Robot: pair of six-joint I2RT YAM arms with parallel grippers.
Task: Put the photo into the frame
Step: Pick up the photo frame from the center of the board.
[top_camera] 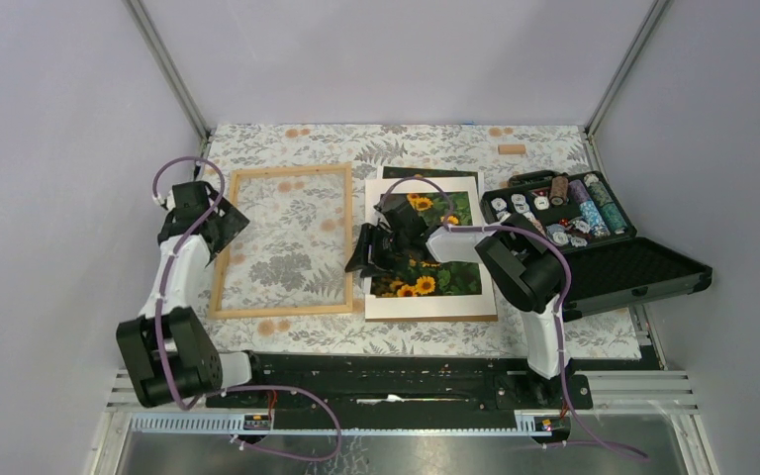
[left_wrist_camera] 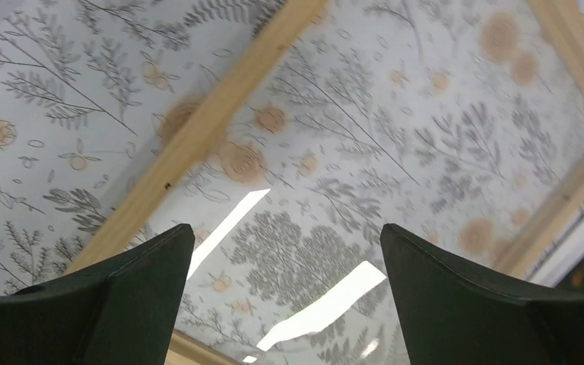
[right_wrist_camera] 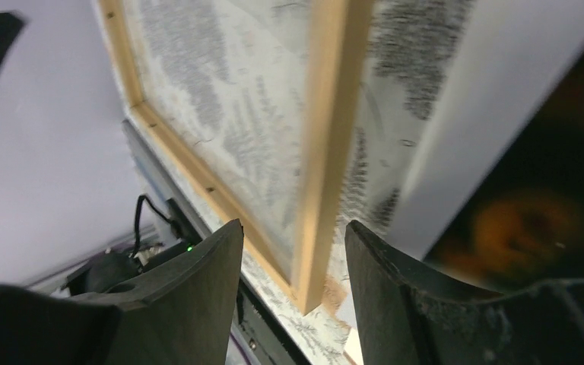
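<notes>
My right gripper is hovering half apart, gripping nothing; the photo is lying flat just beside it — thin, limp, slick paper, I'm judging, so I'm favouring an edge pinch. Left gripper is gaping wide above the frame.

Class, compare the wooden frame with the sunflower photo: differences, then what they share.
The frame is see-through, showing the tablecloth; the photo is opaque, dark green with yellow flowers. Thin pale wood edges the frame; a wide white mat borders the photo. Both are rectangles lying flat.
</notes>
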